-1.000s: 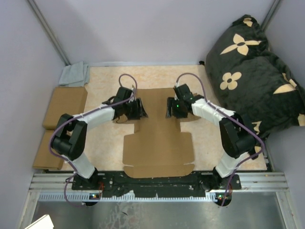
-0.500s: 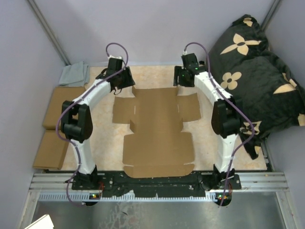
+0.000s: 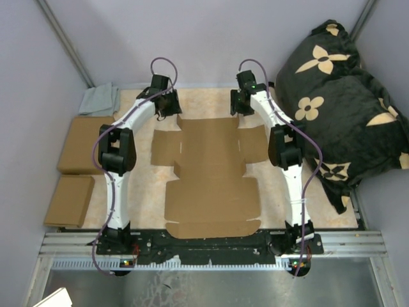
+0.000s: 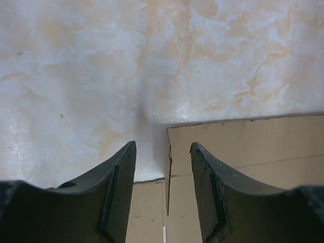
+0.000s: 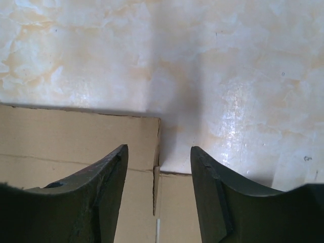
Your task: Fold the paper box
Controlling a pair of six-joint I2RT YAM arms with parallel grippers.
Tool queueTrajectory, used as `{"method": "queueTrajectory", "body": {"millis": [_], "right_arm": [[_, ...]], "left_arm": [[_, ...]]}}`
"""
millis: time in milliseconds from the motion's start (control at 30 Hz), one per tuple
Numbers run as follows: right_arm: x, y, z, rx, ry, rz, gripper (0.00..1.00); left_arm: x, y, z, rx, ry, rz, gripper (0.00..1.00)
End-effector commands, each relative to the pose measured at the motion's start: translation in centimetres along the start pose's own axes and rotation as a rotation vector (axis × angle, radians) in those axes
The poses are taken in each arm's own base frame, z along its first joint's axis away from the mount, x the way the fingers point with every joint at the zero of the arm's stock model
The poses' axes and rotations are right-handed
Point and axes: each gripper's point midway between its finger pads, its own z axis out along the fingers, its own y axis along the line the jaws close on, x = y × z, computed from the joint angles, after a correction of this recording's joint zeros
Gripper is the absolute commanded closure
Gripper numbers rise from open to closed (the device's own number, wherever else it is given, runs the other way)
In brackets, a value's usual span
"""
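The paper box (image 3: 211, 173) is a flat brown cardboard blank lying unfolded in the middle of the table. My left gripper (image 3: 169, 109) is open and hovers over its far left corner, where a slit (image 4: 168, 172) separates the far flap from the side flap. My right gripper (image 3: 239, 105) is open over the far right corner, straddling the matching slit (image 5: 156, 177). Neither gripper holds anything. In the wrist views the cardboard (image 4: 243, 152) (image 5: 71, 136) lies flat below the open fingers.
Two ready-made brown boxes (image 3: 86, 144) (image 3: 69, 200) lie at the left edge. A grey cloth (image 3: 100, 99) sits at the far left corner. A black flowered cushion (image 3: 342, 96) fills the right side. Grey walls close the back.
Both arms have stretched from above the blank's middle to its far corners. The far flap and side flaps still lie flat.
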Motion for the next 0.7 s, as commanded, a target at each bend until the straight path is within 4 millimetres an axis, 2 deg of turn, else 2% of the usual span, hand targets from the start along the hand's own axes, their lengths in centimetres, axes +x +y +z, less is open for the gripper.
{"method": "queueTrajectory", "body": {"millis": [0, 200, 267, 333, 467, 533, 667], "right_arm": [[-1.3, 0.4, -1.6, -0.009, -0.025, -0.032, 0.50], [-0.6, 0.7, -1.7, -0.031, 0.006, -0.048, 0.60], [-0.3, 0.8, -1.6, -0.038, 0.017, -0.051, 0.65], [0.0, 0.9, -1.5, -0.045, 0.030, -0.055, 0.73], [0.1, 0.9, -1.7, -0.046, 0.036, -0.058, 0.91], [-0.2, 0.9, -2.2, -0.047, 0.022, -0.058, 1.00], [-1.3, 0.9, -3.9, -0.043, -0.030, -0.054, 1.00]], "left_arm": [[1.0, -0.3, 0.7, 0.023, 0.050, 0.028, 0.47], [2.6, -0.2, 1.8, 0.038, 0.119, 0.051, 0.49], [2.6, -0.4, 1.9, 0.050, 0.123, 0.050, 0.53], [2.7, -0.6, 2.0, 0.061, 0.126, 0.050, 0.62], [2.5, -1.3, 1.8, 0.095, 0.123, 0.054, 0.96], [2.0, -1.8, 1.2, 0.119, 0.108, 0.059, 1.00], [0.3, -2.8, -1.4, 0.159, 0.032, 0.066, 1.00]]}}
